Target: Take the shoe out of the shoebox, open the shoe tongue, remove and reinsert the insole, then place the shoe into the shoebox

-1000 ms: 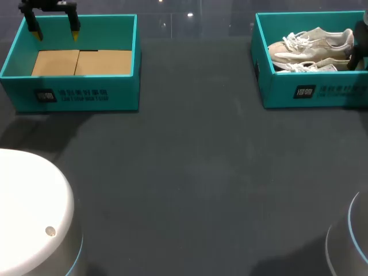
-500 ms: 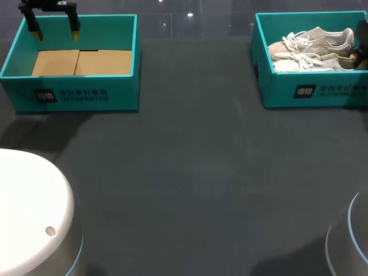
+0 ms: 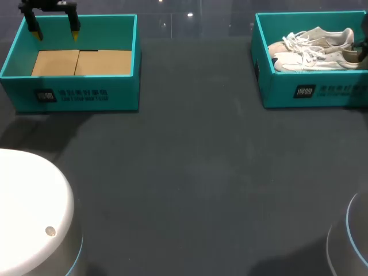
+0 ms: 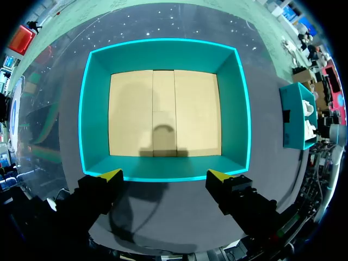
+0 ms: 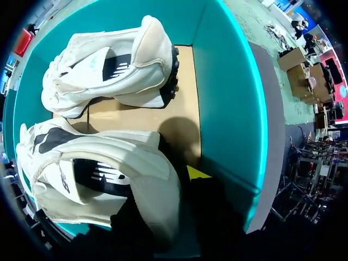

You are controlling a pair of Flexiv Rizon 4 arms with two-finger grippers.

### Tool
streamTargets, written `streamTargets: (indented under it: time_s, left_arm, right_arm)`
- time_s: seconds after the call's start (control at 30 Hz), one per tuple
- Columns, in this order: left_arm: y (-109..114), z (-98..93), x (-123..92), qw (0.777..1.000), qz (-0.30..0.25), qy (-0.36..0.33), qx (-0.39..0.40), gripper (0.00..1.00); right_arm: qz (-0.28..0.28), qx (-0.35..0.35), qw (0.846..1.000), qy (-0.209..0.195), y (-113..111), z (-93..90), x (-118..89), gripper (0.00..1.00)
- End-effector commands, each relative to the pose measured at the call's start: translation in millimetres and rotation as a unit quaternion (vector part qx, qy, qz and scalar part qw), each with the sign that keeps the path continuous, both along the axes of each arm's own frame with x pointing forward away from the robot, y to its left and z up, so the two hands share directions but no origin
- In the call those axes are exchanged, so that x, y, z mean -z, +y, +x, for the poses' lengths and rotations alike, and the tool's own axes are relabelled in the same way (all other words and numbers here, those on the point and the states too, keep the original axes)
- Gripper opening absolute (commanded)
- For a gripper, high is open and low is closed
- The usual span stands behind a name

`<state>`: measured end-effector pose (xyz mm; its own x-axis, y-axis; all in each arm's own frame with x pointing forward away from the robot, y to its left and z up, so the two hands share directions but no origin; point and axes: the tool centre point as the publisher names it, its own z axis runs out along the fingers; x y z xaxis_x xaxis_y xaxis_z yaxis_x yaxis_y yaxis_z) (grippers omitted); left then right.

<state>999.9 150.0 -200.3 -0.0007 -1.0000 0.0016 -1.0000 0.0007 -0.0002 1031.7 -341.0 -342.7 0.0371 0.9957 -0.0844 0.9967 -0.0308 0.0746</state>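
Two white sneakers lie in the teal shoebox (image 3: 322, 92) at the back right. My right gripper (image 3: 361, 53) is at the box's right end, shut on the heel of the nearer shoe (image 3: 310, 59), which sits raised beside the farther shoe (image 3: 322, 37). In the right wrist view the held shoe (image 5: 109, 168) has its heel collar in my right gripper (image 5: 163, 201); only one yellow fingertip (image 5: 196, 173) shows, outside the heel. The other shoe (image 5: 109, 65) rests ahead on the cardboard floor. My left gripper (image 3: 56, 34) hangs open over the back-left box.
A second teal box (image 3: 80, 95) stands at the back left, holding only a cardboard liner (image 4: 163, 114); my left gripper (image 4: 164, 175) hovers above its near wall. The teal wall (image 5: 228, 98) of the right box runs close beside my right fingers. Dark tabletop (image 3: 190, 172) spreads between the boxes.
My right gripper has closed on the nearer shoe's heel, and that shoe has risen slightly in the box. The left arm has not moved.
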Motion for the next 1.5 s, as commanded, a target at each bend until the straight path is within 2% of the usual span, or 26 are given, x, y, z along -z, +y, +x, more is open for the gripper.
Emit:
streamTargets:
  time_s: [0.03,0.63,0.97,1.37,1.5]
  left_arm:
    - [0,0.1,0,1.0,0.0,0.0,0.0,1.0]
    - [0,0.1,0,1.0,0.0,0.0,0.0,1.0]
    - [0,0.1,0,1.0,0.0,0.0,0.0,1.0]
    - [0,0.1,0,1.0,0.0,0.0,0.0,1.0]
    - [0,0.1,0,1.0,0.0,0.0,0.0,1.0]
  right_arm:
    - [-0.003,0.001,1.0,-0.007,0,-7.1,-18,0.0]
    - [-0.031,0.005,0.999,-0.038,-1,-9.9,-99,0.0]
    - [-0.043,0.03,0.998,-0.018,6,-13.8,-141,0.0]
    - [-0.047,0.045,0.998,-0.023,16,-36.4,-192,0.0]
    - [-0.048,0.049,0.997,-0.026,27,-47.8,-206,0.0]
